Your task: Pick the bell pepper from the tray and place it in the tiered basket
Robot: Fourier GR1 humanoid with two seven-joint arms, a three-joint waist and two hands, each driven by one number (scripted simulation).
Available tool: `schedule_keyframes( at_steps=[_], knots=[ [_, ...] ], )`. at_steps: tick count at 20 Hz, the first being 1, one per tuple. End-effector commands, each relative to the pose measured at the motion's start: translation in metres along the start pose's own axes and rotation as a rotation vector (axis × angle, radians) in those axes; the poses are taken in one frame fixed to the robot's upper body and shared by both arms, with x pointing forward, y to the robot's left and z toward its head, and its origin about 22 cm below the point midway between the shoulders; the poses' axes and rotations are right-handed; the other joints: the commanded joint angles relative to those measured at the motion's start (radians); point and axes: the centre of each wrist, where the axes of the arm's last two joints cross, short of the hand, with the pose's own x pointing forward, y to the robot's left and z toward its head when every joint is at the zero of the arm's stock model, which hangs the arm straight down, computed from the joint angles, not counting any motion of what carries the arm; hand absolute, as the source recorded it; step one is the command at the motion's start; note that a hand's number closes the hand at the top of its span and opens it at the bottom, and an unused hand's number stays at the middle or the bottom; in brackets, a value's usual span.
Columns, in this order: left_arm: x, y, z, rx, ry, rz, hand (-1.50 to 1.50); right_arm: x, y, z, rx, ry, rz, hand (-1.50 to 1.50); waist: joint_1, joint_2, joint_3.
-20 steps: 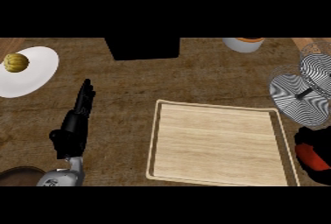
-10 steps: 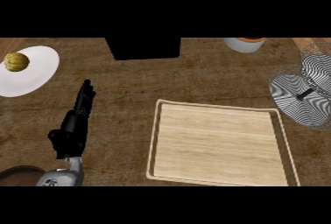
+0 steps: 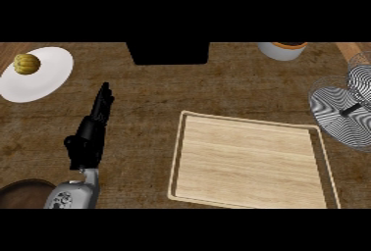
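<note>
Left hand (image 3: 91, 133): being held open, fingers straight, at left.
Right hand, bell pepper: no longer being shown.
Tray (image 3: 250, 162): being left bare; placing in tiered basket (image 3: 345, 113) possibly underway.

No text, label, brand, number or sign can be read in the head view; a few small dark marks on the grey forearm (image 3: 70, 196) at the lower left edge are too small to make out.
</note>
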Motion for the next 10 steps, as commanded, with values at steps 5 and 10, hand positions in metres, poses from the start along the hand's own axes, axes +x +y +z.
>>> schedule_keyframes(
  at_steps=[5, 10],
  knots=[
    [-0.006, -0.010, 0.001, -0.030, -0.015, 0.026, 0.00, 0.000, -0.032, -0.026, -0.003, 0.037, -0.140, 1.50, 0.033, 0.007, 0.001],
    [-0.012, -0.016, -0.002, -0.009, -0.028, 0.001, 0.00, 0.009, -0.018, -0.051, -0.049, 0.067, -0.135, 1.50, 0.032, 0.008, 0.001]
  ],
)
